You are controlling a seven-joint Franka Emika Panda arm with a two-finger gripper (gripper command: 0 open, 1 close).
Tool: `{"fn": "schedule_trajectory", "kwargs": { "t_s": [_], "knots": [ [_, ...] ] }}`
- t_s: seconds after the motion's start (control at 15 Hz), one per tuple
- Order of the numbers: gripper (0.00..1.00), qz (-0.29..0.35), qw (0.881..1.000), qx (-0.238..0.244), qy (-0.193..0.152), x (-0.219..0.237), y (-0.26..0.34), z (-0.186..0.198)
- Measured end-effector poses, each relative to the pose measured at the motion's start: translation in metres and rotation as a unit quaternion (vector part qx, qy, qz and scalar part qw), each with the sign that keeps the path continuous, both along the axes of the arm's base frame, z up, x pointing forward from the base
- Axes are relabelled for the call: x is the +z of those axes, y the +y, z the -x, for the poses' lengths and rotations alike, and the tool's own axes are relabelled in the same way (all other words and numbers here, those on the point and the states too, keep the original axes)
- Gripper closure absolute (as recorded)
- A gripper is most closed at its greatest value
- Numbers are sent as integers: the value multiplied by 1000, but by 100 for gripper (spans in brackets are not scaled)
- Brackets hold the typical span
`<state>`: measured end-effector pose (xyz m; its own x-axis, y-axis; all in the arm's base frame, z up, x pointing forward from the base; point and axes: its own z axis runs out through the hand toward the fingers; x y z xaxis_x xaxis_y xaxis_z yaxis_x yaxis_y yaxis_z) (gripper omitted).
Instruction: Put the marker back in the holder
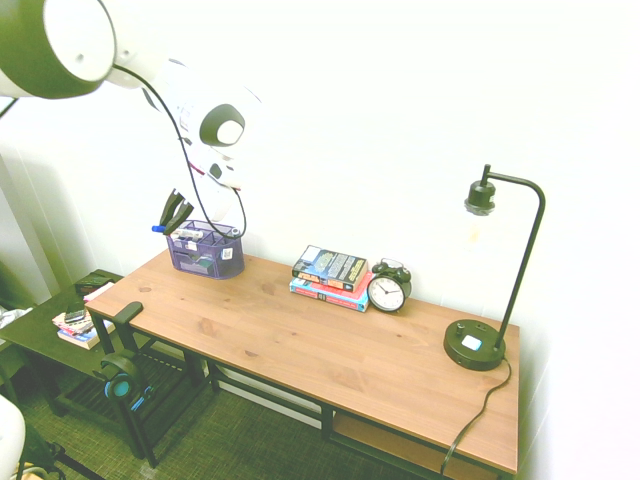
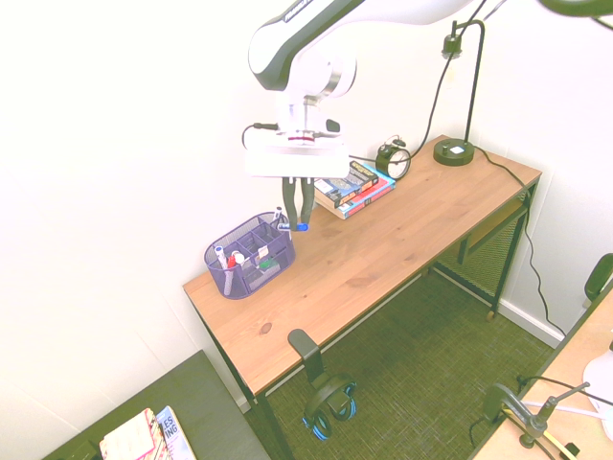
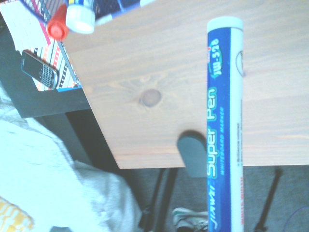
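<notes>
The gripper (image 2: 298, 228) is squeezed shut on the marker (image 3: 225, 125), with one finger on each side of it. The marker is up in the air, lying sideways across the fingers, and its blue end pokes out past them. In the wrist view it has a blue and white side with big letters on it (they say "Super Pen").

The holder (image 2: 251, 255) is just beside the marker and lower down, on the back corner of the wooden desk (image 1: 320, 335). It is purple, you can see through its sides, and it has little rooms inside. Some pens stand up in it (one has a red part), and the marker is not in any of the rooms.

Farther along the desk is a pile of books (image 1: 331, 278). Right next to the books is a round black clock (image 1: 388, 287) with a white face. A tall black lamp (image 1: 475, 345) stands well apart from the holder, near the other end.

A black hook (image 2: 306, 347) sticks out at the desk's front edge, and black and blue headphones (image 2: 330, 402) hang under it. A low dark table (image 1: 50, 328) is by the desk's end, with more books and papers (image 1: 78, 328) on it (there is a little phone (image 3: 39, 69) there too).
</notes>
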<state>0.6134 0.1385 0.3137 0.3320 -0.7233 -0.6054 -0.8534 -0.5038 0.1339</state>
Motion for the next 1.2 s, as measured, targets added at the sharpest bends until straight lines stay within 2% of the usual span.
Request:
{"fn": "schedule_trajectory", "kwargs": {
  "t_s": [0.2,0.47,0.67,1.2],
  "knots": [
    [100,-38,995,-70,60,-13,-7,-38],
    [100,-92,974,-172,115,-6,-31,-66],
    [100,-91,968,-194,133,-26,-44,-68],
    [100,-78,962,-214,149,-51,-66,-68]
  ]
}}
